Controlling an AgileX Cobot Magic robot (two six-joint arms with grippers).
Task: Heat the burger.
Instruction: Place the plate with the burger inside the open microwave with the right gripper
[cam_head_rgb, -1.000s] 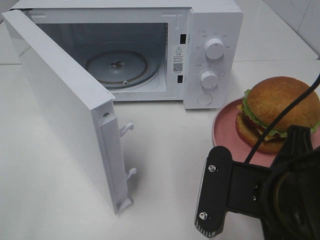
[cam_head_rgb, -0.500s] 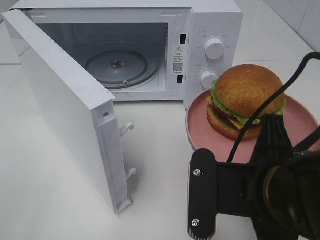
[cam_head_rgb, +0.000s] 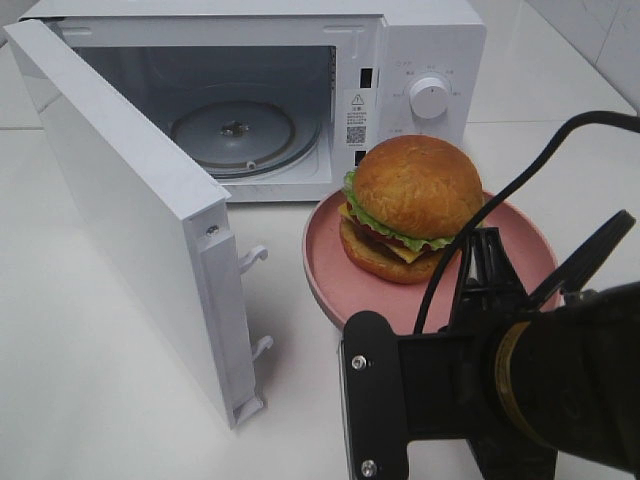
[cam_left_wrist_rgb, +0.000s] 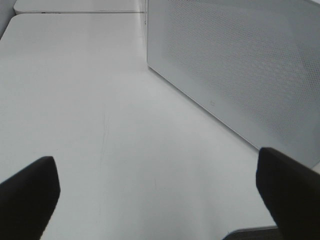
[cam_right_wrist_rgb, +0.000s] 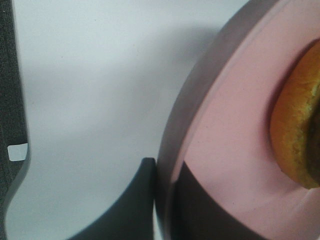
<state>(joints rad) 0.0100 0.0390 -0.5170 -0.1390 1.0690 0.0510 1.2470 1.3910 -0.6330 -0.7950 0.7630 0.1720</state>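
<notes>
The burger (cam_head_rgb: 415, 205), with a golden bun, green lettuce and a dark patty, sits on a pink plate (cam_head_rgb: 325, 265) in front of the open microwave (cam_head_rgb: 430, 40). My right gripper (cam_right_wrist_rgb: 165, 200) is shut on the plate's near rim, one finger above it and one below. The plate appears lifted off the table. The right wrist view shows the plate (cam_right_wrist_rgb: 235, 125) and the edge of the burger (cam_right_wrist_rgb: 300, 130). In the exterior view the right arm (cam_head_rgb: 520, 380) covers the plate's near side. My left gripper (cam_left_wrist_rgb: 160, 187) is open with nothing between its fingers, low over the table beside the microwave door (cam_left_wrist_rgb: 240, 65).
The microwave door (cam_head_rgb: 120, 200) swings far out to the left and its edge reaches towards the front. The glass turntable (cam_head_rgb: 235, 130) lies bare in the cavity. One control knob (cam_head_rgb: 430, 97) shows above the burger. White table (cam_head_rgb: 80, 400) stretches to the left.
My right gripper has carried the plate with the burger leftward, from the right side to just before the microwave's opening. The left gripper stays open.
</notes>
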